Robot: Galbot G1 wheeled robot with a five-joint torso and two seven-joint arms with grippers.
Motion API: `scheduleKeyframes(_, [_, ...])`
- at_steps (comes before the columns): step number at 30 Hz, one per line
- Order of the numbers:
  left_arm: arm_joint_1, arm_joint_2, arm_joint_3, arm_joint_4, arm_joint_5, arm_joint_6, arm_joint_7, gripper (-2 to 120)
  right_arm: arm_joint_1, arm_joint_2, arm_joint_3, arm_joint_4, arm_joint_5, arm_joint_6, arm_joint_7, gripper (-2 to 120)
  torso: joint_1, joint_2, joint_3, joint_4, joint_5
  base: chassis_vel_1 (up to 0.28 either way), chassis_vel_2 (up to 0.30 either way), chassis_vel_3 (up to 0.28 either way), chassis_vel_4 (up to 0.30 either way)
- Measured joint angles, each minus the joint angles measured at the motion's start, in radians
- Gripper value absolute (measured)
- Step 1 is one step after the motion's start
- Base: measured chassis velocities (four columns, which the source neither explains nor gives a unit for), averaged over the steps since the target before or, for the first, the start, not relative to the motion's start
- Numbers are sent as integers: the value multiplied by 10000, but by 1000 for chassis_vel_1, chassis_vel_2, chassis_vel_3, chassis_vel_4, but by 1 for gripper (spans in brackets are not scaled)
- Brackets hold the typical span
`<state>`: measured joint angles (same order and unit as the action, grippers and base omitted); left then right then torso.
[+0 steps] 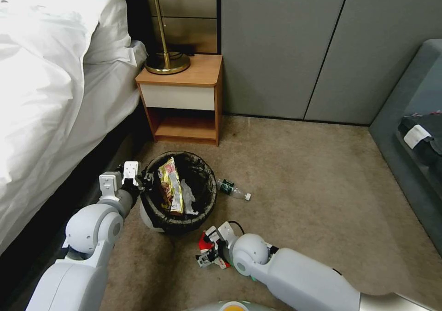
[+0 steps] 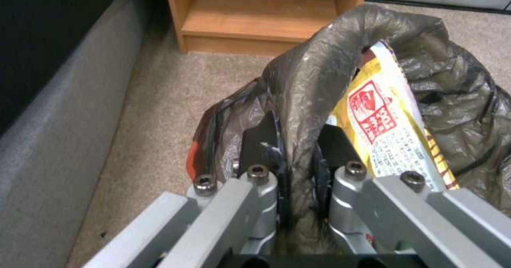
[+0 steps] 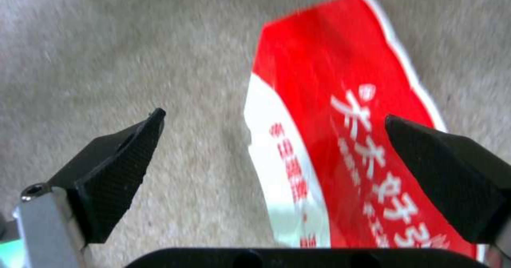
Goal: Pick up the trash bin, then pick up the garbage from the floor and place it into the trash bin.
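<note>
The jaws of the left gripper [image 2: 298,156] are closed on a fold of the dark liner at the rim of the trash bin [image 1: 178,193]; in the left wrist view you see one black pad on each side of the pinched plastic. The jaws of the right gripper [image 3: 271,156] stand wide apart over a red-and-white packet [image 3: 341,148] lying on the carpet [image 1: 313,182], with one finger over bare carpet and the other over the packet's red face. Locate the bin at lower centre-left of the head view, with the left gripper [image 1: 138,178] at its left rim. Note that a yellow snack wrapper [image 1: 170,187] stands in the bin with its long axis running from the far rim toward the near side, and white crumpled tissue [image 1: 189,196] lies just beside it. In the head view, find the right gripper [image 1: 209,251] just below the bin, with the red packet [image 1: 203,243] under it. A small clear bottle [image 1: 232,189] lies on its side just right of the bin, long axis slanting, white cap pointing lower right. A wooden nightstand [image 1: 184,97] carrying a brass lamp [image 1: 165,58] stands above the bin, the bed [image 1: 50,108] fills the left of the frame, and a grey sofa [image 1: 414,131] occupies the right edge.
</note>
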<state>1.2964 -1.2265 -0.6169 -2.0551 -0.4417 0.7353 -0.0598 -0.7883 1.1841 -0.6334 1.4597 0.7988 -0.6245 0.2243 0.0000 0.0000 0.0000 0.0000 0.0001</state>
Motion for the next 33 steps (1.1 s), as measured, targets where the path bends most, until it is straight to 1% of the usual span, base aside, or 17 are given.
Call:
scheduleKeyframes(9, [-92,15,44,66,5,0,0,5,-337,-137,52,13,-169,63,-53,100,0,0,0,0,0,0,0,0,0])
scheduleKeyframes(11, [-102,19,45,79,6,0,1,5,-373,-143,48,12,-189,99,-58,92,0,0,0,0,0,0,0,0,0])
scheduleKeyframes(14, [-104,25,44,81,6,0,4,5,-376,-148,49,10,-190,104,-58,89,0,0,0,0,0,0,0,0,0])
scheduleKeyframes(15, [-108,36,33,84,6,0,6,5,-379,-197,53,3,-205,125,-58,80,0,0,0,1,0,0,0,0,0])
scheduleKeyframes(16, [-108,36,33,84,6,0,6,5,-379,-197,53,3,-205,125,-58,80,0,0,0,1,0,0,0,0,0])
scheduleKeyframes(18, [-119,61,5,92,-3,0,8,5,-399,-287,88,0,-218,145,-59,70,-1,0,0,1,2,0,0,0,0])
scheduleKeyframes(19, [-119,61,5,92,-3,0,8,5,-399,-287,88,0,-218,145,-59,70,-1,0,0,1,2,0,0,0,0])
scheduleKeyframes(21, [-127,78,-12,119,-8,0,9,5,-439,-391,150,-12,-248,165,-64,59,0,0,0,0,0,0,0,0,0])
scheduleKeyframes(22, [-127,78,-12,119,-8,0,9,5,-439,-391,150,-12,-248,165,-64,59,0,0,0,0,0,0,0,0,0])
scheduleKeyframes(24, [-131,79,-12,127,-8,0,9,5,-458,-403,183,-21,-272,169,-65,48,0,0,0,0,0,0,0,0,0])
scheduleKeyframes(25, [-131,79,-12,127,-8,0,9,5,-458,-403,183,-21,-272,169,-65,48,0,0,0,0,0,0,0,0,0])
scheduleKeyframes(27, [-134,77,-12,130,-8,0,9,5,-483,-419,228,-29,-289,173,-64,41,0,0,0,0,0,0,0,0,0])
scheduleKeyframes(28, [-134,77,-12,130,-8,0,9,5,-483,-419,228,-29,-289,173,-64,41,0,0,0,0,0,0,0,0,0])
scheduleKeyframes(29, [-139,76,-12,131,-8,0,9,5,-492,-425,243,-33,-297,174,-65,32,0,0,0,0,0,0,0,0,0])
scheduleKeyframes(31, [-168,79,-13,140,-8,0,9,5,-491,-466,271,-63,-364,186,-111,22,0,0,0,-1,-2,0,0,0,0])
scheduleKeyframes(32, [-168,79,-13,140,-8,0,9,5,-491,-466,271,-63,-364,186,-111,22,0,0,0,-1,-2,0,0,0,0])
scheduleKeyframes(33, [-168,91,-17,139,-9,0,9,5,-486,-466,287,-76,-380,192,-130,17,0,0,0,0,-2,0,0,0,0])
